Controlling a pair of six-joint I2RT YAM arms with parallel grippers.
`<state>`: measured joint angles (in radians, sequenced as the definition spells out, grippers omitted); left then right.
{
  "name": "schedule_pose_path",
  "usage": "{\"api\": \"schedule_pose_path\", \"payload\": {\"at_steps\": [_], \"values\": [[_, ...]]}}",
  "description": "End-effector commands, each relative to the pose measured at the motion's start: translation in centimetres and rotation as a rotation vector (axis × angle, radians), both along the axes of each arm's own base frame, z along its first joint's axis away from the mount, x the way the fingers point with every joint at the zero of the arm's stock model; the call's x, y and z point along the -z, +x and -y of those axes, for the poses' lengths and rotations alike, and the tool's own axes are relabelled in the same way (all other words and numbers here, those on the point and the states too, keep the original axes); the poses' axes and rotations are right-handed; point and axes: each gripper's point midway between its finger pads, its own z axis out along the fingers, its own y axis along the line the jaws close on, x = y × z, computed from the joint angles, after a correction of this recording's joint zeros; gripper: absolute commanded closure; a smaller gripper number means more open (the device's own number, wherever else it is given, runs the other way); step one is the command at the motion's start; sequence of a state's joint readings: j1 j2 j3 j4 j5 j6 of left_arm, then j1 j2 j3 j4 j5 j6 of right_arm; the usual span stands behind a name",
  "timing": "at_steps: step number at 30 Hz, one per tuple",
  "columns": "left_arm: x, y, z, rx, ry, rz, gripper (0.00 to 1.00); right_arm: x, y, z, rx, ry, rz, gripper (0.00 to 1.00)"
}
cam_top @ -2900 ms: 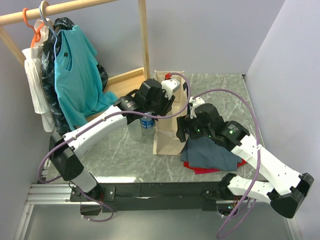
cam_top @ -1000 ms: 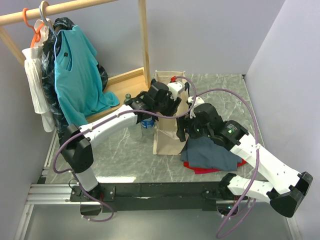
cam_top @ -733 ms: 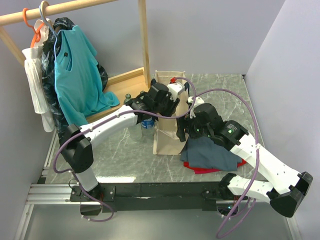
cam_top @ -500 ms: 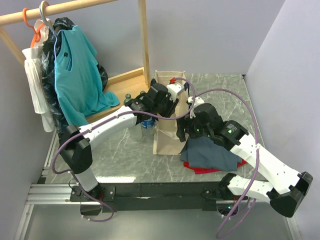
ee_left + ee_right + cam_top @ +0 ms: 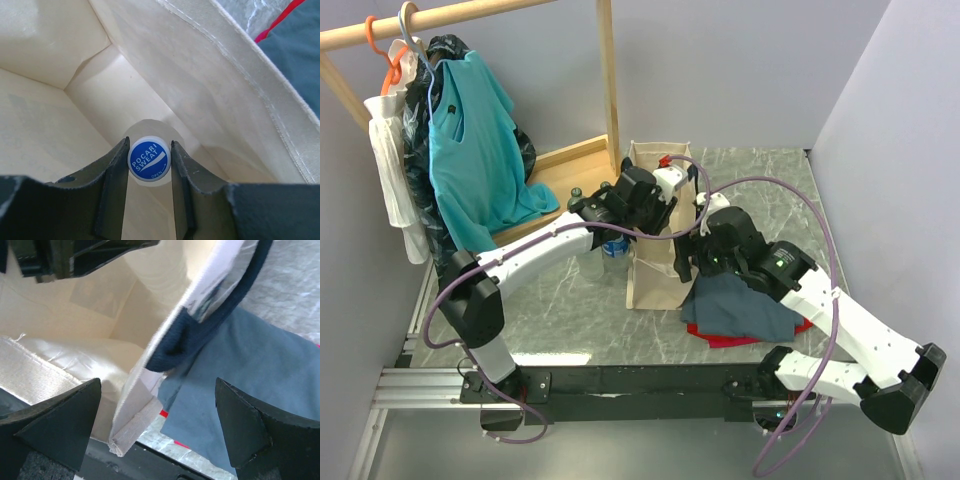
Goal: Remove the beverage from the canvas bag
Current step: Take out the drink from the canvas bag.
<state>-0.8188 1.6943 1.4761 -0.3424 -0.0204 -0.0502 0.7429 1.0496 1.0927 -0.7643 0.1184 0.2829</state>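
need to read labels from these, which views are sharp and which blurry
Left wrist view: bottle cap sharp, lettering readable, canvas bag interior evenly lit. Right wrist view: fingers are blurred black shapes, navy handle soft. Top external view: even light, sharp, pale glare strip along the near edge of the table.

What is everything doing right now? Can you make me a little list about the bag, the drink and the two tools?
bag: beige, standing upright, open at the top
drink: bottle with a blue cap, upright inside the bag
left tool: reaching down into the bag, shut on the cap
right tool: open, one finger on each side of the bag's wall, near the dark handle
cloth: grey-blue, lying outside beside the bag
drink out yet: no
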Motion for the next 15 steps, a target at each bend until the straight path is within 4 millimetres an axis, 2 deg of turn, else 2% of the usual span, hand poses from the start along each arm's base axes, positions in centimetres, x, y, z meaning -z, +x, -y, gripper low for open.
{"api": "schedule_pose_path", "payload": {"at_steps": [1,8,15], "values": [[-8.8,0.4,-0.1,-0.028,-0.149,0.147,0.99,-2.8,1.0,1.1,0.063,0.013,0.107,0.0],[-12.4,0.2,-0.5,-0.034,-0.216,0.204,0.99,-6.4,1.7,1.9,0.115,0.081,0.232,0.0],[-14.5,0.1,-0.6,-0.029,-0.25,0.239,0.99,-7.2,1.9,1.6,0.108,0.099,0.252,0.0]]}}
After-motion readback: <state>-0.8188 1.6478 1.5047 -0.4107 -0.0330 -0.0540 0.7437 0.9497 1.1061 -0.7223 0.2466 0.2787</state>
